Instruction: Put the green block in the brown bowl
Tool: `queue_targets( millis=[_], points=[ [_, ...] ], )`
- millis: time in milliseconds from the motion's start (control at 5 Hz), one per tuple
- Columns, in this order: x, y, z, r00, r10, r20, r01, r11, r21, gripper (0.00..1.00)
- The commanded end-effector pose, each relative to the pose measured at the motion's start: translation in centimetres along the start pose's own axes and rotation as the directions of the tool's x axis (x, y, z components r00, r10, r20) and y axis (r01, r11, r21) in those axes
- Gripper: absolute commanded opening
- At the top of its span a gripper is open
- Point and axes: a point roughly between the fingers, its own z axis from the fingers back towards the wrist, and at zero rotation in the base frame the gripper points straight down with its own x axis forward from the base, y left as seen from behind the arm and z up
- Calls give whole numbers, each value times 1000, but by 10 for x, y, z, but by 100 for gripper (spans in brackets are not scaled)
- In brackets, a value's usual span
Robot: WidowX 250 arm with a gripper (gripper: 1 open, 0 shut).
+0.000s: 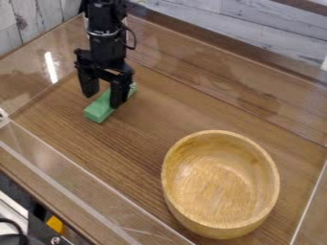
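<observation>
Your gripper (105, 92) was on the left side of the table (166, 105), pointing straight down. Its two black fingers (88, 82) were spread wide apart, and nothing was held between them. The block (99, 109) lay flat on the wood right under it, with one end hidden behind the fingers and the other end poking out toward the camera. I could not tell if the fingers touched it yet.

The block looked small, hard and light, so I think it would not bend or break. Its flat sides looked smooth, so it might slip if you squeezed only a corner. I think the best place to grab it was across its short width, near the middle.

The bowl (220, 182) sat well apart, at the lower right. It looked thick, heavy and empty.

You could read no words or labels on anything.
</observation>
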Motion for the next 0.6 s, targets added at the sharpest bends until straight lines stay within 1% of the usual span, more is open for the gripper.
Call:
queue_targets(
  millis=[0,400],
  points=[
    [5,7,10,999,19,41,-20,1000,15,0],
    [-1,4,15,999,21,37,-21,1000,-9,0]
  ],
)
